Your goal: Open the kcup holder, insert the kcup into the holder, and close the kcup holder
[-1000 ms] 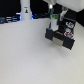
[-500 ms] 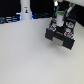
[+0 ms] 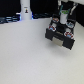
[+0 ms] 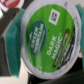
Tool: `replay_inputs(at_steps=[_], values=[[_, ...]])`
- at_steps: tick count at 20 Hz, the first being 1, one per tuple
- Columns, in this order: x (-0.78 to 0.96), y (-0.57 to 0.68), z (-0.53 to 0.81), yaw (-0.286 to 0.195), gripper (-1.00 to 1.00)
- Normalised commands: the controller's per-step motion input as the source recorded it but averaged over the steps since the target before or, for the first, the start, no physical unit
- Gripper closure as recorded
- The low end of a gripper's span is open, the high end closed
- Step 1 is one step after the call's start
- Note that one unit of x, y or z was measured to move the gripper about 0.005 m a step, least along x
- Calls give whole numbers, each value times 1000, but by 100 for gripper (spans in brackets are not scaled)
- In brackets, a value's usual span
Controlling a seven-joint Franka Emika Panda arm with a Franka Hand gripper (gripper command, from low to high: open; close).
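Pale white table [image 3: 25,55] — broad, evenly lit, dark backdrop [image 3: 10,7] behind, white bottle-like object [image 3: 24,10] at far edge

The kcup [image 4: 47,37] has a smooth green lid that looks like printed foil or film, with a soft sheen and crisp white lettering, ringed by a pale, plastic-looking rim. The kcup holder [image 3: 61,36] appears to be black plastic, mostly matt, with a pale label-like mark on its front. The counter [image 3: 25,55] is a plain off-white surface, smooth and matt, without visible grain or pattern. The claw's [image 3: 64,19] own finish is too blurred to tell.
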Motion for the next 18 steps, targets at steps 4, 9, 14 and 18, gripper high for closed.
replay_inputs(at_steps=[4,9,14,18], values=[[-86,4,-296,31,100],[88,-58,-146,-4,100],[177,-10,-43,-22,100],[140,-69,-85,-37,100]])
